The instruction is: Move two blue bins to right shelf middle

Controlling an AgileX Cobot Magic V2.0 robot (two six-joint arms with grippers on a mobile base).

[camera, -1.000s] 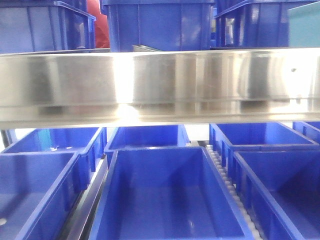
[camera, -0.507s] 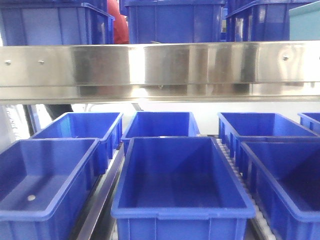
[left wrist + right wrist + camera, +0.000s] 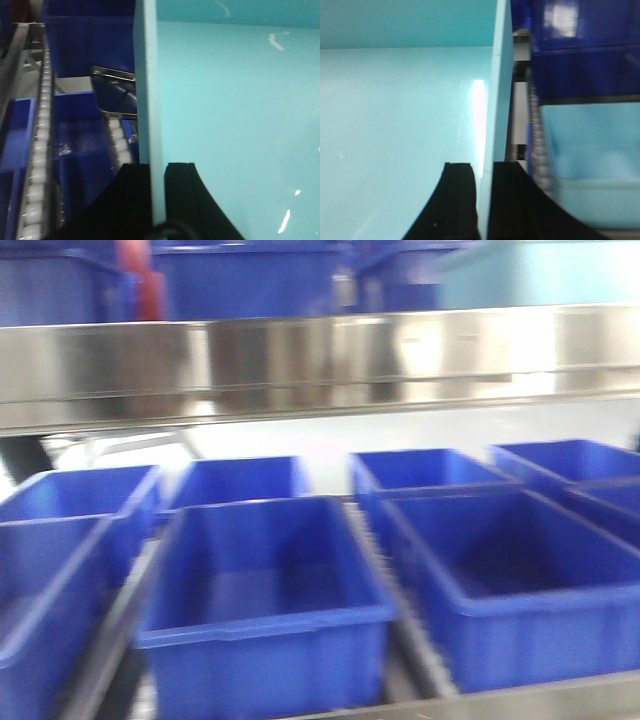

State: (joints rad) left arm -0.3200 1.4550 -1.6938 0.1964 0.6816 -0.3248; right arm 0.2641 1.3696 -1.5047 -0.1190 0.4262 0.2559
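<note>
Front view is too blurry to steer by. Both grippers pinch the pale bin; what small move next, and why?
Probably pause, grips shut: left gripper and right gripper each clamp a pale bin wall, dark blue bins sit close beside, and the steel rail is smeared.

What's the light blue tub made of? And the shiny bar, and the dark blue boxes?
Light blue tub: probably plastic, smooth and slightly glossy, with small bright glints on its wall. Shiny bar: looks like brushed steel, mirroring blurry light patches. Dark blue boxes: likely moulded plastic, one even colour, thick rims.
</note>
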